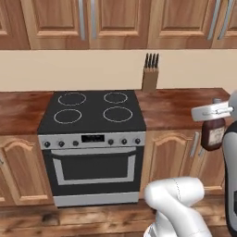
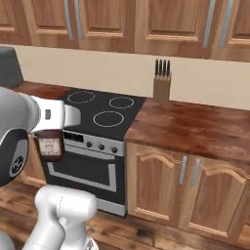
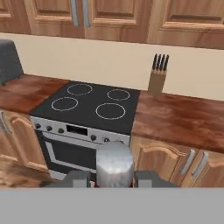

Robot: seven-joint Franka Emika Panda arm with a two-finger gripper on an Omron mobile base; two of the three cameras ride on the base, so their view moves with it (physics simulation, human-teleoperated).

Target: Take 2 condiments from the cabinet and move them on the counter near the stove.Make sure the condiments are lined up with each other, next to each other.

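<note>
My gripper (image 1: 214,118) is shut on the dark brown sauce bottle (image 1: 213,135), one of the condiments, which hangs upright in the air in front of the base cabinets, right of the stove (image 1: 92,111). From the other side the bottle (image 2: 50,145) shows its pale label below my hand. In the hand view its round grey top (image 3: 114,162) sits between my two fingertips (image 3: 78,178). The stove (image 3: 92,107) and the reddish-brown counter (image 3: 183,118) lie ahead and below. Cabinets are in view.
A knife block (image 1: 150,74) stands on the counter (image 1: 180,109) at the wall, just right of the stove. Closed wooden door cabinets (image 1: 115,23) line the top. A dark grey appliance (image 3: 8,61) sits on the counter left of the stove.
</note>
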